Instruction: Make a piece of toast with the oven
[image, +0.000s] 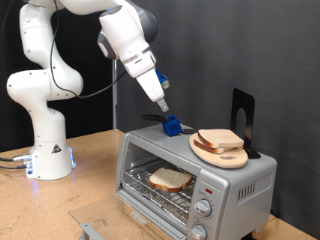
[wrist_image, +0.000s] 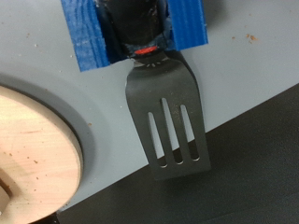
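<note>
One gripper (image: 168, 118), on the white Franka arm (image: 130, 45), hangs low over the oven (image: 195, 175) roof, right at a blue holder (image: 173, 126). We cannot tell whether its fingers are open or closed; both views hide them. Wrist view gives us the blue holder (wrist_image: 93, 37) at the frame edge with a black slotted spatula (wrist_image: 168, 121) sticking out of it, blade lying over the grey oven top (wrist_image: 252, 65) and past its edge. Beside it we see the round wooden plate (image: 220, 152), also on the oven roof, with bread slices (image: 220, 139) stacked on it; its rim shows in the wrist view too (wrist_image: 33, 149). A black stand (image: 242, 115) rises behind the plate. One piece of toast (image: 170, 180) sits on the wire rack inside the oven, door open. Two knobs (image: 203, 208) face front. Oven rests on a wooden table (image: 90, 190).
</note>
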